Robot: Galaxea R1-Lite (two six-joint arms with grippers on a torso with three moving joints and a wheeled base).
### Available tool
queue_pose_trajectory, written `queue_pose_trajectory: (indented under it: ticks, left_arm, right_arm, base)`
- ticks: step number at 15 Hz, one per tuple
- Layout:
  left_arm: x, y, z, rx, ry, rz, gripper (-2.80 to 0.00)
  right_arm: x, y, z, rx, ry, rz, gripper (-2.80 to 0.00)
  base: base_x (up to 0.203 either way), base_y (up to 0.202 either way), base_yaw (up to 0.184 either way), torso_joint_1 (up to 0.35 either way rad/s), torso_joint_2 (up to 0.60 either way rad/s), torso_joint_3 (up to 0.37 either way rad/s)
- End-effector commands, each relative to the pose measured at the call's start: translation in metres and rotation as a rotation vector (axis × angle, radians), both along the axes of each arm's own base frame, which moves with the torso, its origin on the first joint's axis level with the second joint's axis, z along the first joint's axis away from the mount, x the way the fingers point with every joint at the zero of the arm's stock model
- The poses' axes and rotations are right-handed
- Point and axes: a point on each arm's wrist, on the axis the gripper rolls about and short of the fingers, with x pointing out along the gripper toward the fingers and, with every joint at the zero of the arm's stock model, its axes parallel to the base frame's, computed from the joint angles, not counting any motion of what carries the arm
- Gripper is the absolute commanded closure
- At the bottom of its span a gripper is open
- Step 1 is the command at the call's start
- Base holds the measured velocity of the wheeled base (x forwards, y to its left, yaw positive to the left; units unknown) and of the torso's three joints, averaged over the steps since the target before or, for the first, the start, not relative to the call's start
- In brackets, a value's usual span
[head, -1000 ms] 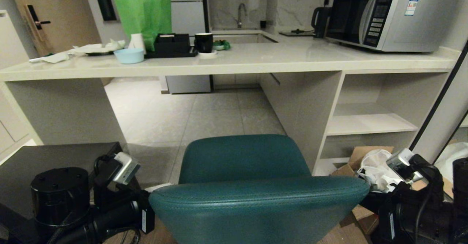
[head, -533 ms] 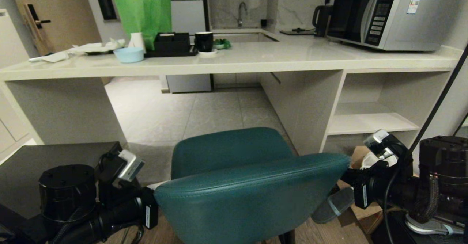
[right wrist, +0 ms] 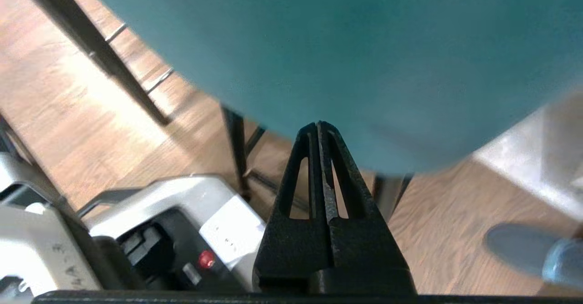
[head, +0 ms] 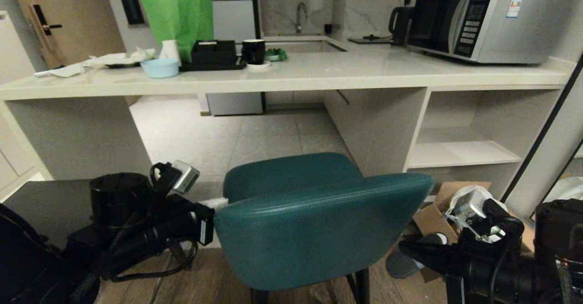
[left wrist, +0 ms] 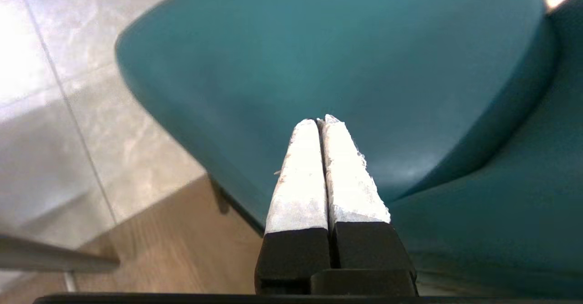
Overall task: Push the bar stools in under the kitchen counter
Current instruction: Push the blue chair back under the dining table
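Teal stool (head: pixel 319 222) stands before the worktop (head: pixel 291 74), not yet under it. My left pincer (left wrist: pixel 320 121) is closed, empty, tips over the seat. Right pincer (right wrist: pixel 319 124) closed, empty, near the backrest's underside.

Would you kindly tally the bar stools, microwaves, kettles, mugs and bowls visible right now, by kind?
Teal bar stool: 1
Microwave: 1
Kettle: 1
Black mug: 1
Light blue bowl: 1
Total: 5
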Motion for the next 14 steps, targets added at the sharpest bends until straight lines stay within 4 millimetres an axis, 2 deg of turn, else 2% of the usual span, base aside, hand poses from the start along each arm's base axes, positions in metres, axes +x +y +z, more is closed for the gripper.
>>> queue_pose_trajectory:
  ticks: [1, 4, 8, 11, 14]
  left_arm:
    - [0.008, 0.007, -0.001, 0.002, -0.012, 0.039, 0.00]
    - [-0.005, 0.011, 0.000, 0.004, -0.004, 0.039, 0.00]
    - [-0.039, 0.020, 0.008, -0.005, -0.014, 0.035, 0.00]
    - [-0.054, 0.023, 0.010, -0.006, -0.016, 0.030, 0.00]
    - [-0.059, 0.014, 0.011, -0.008, -0.019, -0.015, 0.00]
  right_arm:
    - [-0.001, 0.000, 0.000, -0.008, -0.001, -0.012, 0.00]
    - [0.002, -0.005, 0.001, -0.005, 0.000, -0.046, 0.00]
    - [0.017, -0.042, 0.010, 0.012, -0.042, -0.238, 0.00]
    - [0.055, -0.066, 0.014, 0.018, -0.049, -0.338, 0.00]
    - [0.099, -0.067, 0.003, 0.012, -0.026, -0.342, 0.00]
  base:
    - [0.000, 0.000, 0.000, 0.000, 0.00, 0.000]
    - [0.000, 0.000, 0.000, 0.000, 0.00, 0.000]
    - [0.000, 0.000, 0.000, 0.000, 0.00, 0.000]
    - [0.000, 0.000, 0.000, 0.000, 0.00, 0.000]
    - [0.000, 0.000, 0.000, 0.000, 0.00, 0.000]
